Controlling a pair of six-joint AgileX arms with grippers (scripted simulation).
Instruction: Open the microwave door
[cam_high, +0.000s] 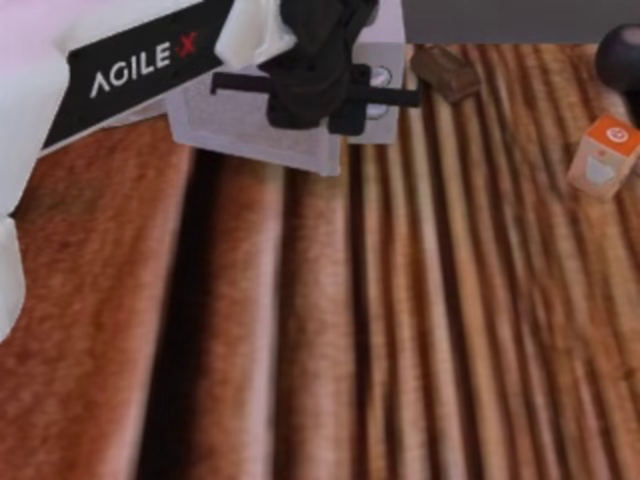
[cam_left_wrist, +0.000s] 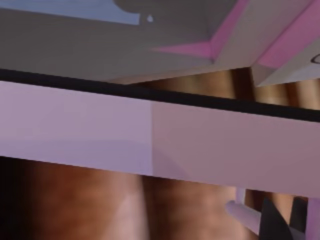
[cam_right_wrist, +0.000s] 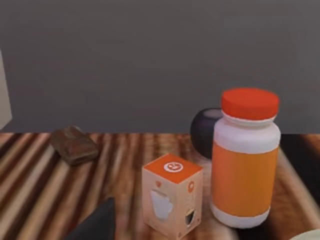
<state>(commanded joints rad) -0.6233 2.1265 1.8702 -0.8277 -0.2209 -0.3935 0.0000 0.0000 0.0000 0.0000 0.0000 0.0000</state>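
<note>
Fingers of the left gripper can't be read as spread or closed above the microwave at twelve o'clock. Its light-grey microwave door angles outward; bare table lies toward six o'clock.

A: The light is even and soft, not dim. On the table I see dark and pale stripes; I cannot tell shadow from wood grain.

B: Under the door there is a dark band at its edge. In the left wrist view the door looks pink-violet, with a black corner at one side.

A: The bottle has no glare. The wall behind it is flat grey. All views look a little soft.
</note>
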